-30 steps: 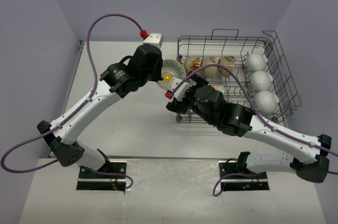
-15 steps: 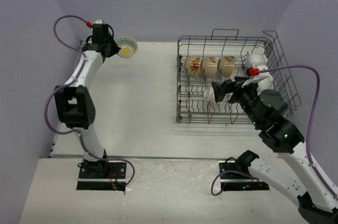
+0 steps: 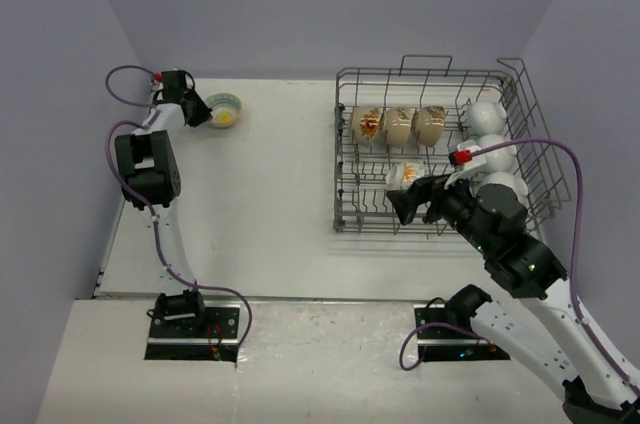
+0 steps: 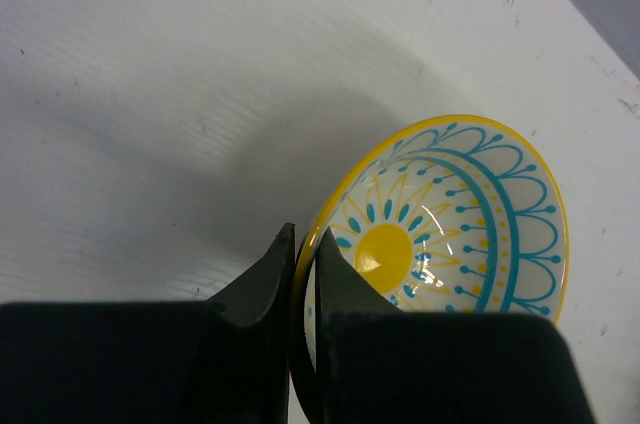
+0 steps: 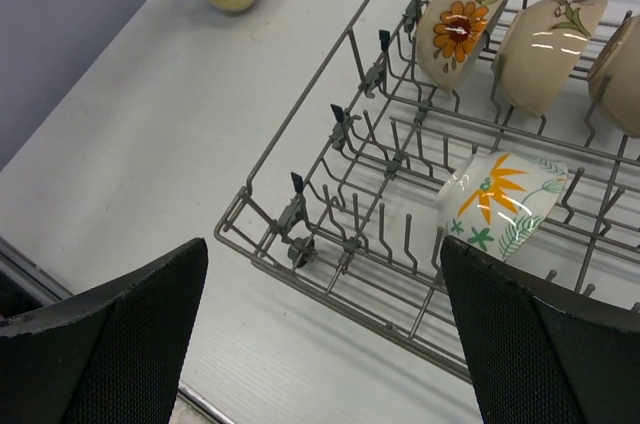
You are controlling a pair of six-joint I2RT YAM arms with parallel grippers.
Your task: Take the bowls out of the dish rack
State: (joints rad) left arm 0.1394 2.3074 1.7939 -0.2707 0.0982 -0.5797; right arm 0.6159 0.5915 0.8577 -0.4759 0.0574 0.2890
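Your left gripper (image 4: 303,244) has swung away from the big grey wire dish rack (image 3: 345,214) to the far left corner of the white worktop (image 3: 260,204); it is pinched tight on the rim of the small round bowl with the yellow middle and blue lines (image 4: 450,214). A moment ago that bowl was up in the air; now it looks set down on the worktop, a bit tipped; so I think this bowl is nearly done, and you only need to let go.

Your right gripper (image 3: 412,200) has pulled back to the near side of the rack; it is spread as wide as it goes and holds nothing; it hangs close to the white bowl with orange and green leaves (image 5: 500,199), which leans on the tines in the front row; that looks like your next one. Three cream bowls (image 3: 400,126) and three plain white bowls (image 3: 495,154) wait in the rack too.
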